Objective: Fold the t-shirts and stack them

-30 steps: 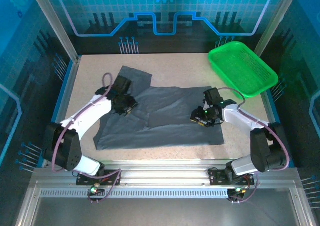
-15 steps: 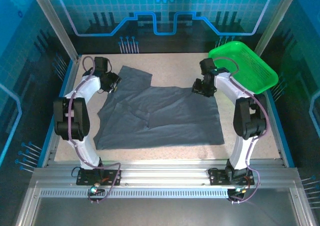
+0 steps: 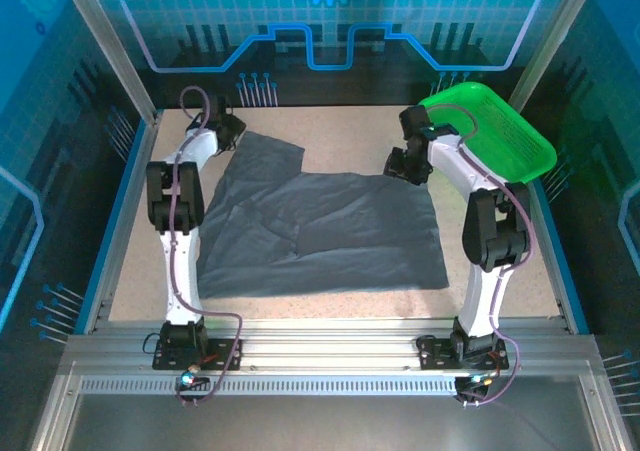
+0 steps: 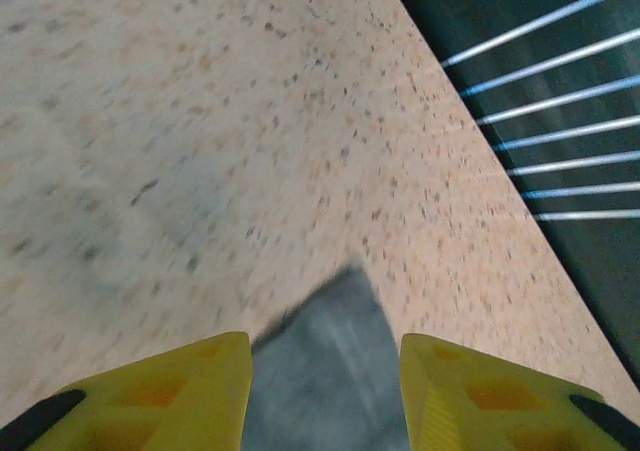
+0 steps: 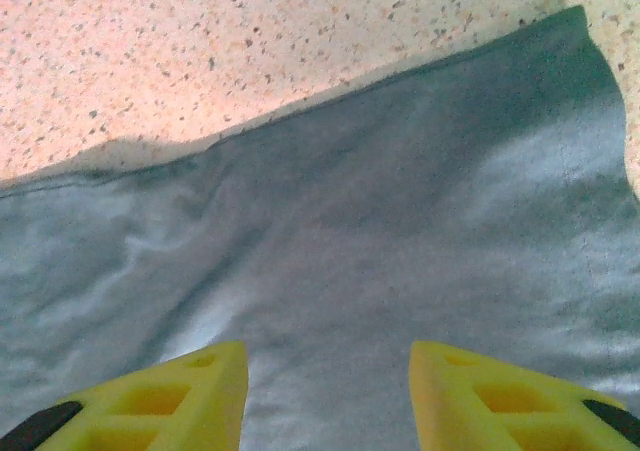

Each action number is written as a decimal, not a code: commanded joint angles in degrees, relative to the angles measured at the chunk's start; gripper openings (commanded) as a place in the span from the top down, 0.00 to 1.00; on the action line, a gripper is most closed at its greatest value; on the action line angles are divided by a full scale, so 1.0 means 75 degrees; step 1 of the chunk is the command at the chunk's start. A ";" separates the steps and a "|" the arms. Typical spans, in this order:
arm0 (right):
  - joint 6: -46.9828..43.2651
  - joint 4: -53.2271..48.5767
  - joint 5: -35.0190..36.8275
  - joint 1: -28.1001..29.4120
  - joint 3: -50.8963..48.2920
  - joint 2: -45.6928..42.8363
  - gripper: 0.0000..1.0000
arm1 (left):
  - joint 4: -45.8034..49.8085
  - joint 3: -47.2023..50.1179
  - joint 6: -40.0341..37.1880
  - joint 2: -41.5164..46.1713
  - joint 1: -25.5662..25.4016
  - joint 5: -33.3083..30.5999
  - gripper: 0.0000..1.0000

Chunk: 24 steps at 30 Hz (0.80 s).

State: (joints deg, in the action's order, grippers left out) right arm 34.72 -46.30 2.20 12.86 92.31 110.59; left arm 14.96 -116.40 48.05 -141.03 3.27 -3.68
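A dark slate-grey t-shirt (image 3: 320,226) lies spread flat on the speckled table, with a few creases on its left half. My left gripper (image 3: 232,129) is at the shirt's far left corner. In the left wrist view that gripper (image 4: 325,346) is open, and the pointed corner of the t-shirt (image 4: 335,401) lies between the yellow fingers (image 4: 190,391). My right gripper (image 3: 398,167) hangs over the shirt's far right edge. In the right wrist view this gripper (image 5: 328,356) is open above flat t-shirt fabric (image 5: 380,211), holding nothing.
A green basket (image 3: 485,131) stands at the back right, close behind the right arm. Bare table (image 3: 340,136) runs along the back, beyond the shirt. Blue-lit enclosure walls (image 3: 120,121) border the left side, and a dark wall with light bars (image 4: 560,151) sits past the table edge.
Both arms have swung from the shirt's middle out to its far edge, the left to the far left corner, the right toward the basket. The shirt lies much as before.
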 commanded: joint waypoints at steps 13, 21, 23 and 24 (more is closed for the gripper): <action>0.0287 -0.0005 -0.0462 0.0270 -0.0487 -0.1002 0.52 | 0.3839 -0.4086 -0.0101 -0.2431 -0.0572 -0.0091 0.52; 0.0375 0.0273 -0.0673 0.0231 -0.0555 -0.1063 0.51 | 0.6074 -0.4088 -0.0241 -0.2493 -0.0705 -0.0161 0.52; 0.0375 0.0313 -0.0697 0.0232 -0.0647 -0.1080 0.51 | 0.6226 -0.4080 -0.0296 -0.2524 -0.0694 -0.0129 0.55; 0.0364 0.0326 -0.0691 0.0236 -0.0706 -0.1105 0.52 | 0.6216 -0.4084 -0.0312 -0.2522 -0.0683 -0.0091 0.59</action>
State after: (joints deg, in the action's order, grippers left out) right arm 36.67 -44.36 -1.78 14.94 88.42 103.85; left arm 45.19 -148.49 46.74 -157.58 -1.19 -6.26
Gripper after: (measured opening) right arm 0.486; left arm 0.426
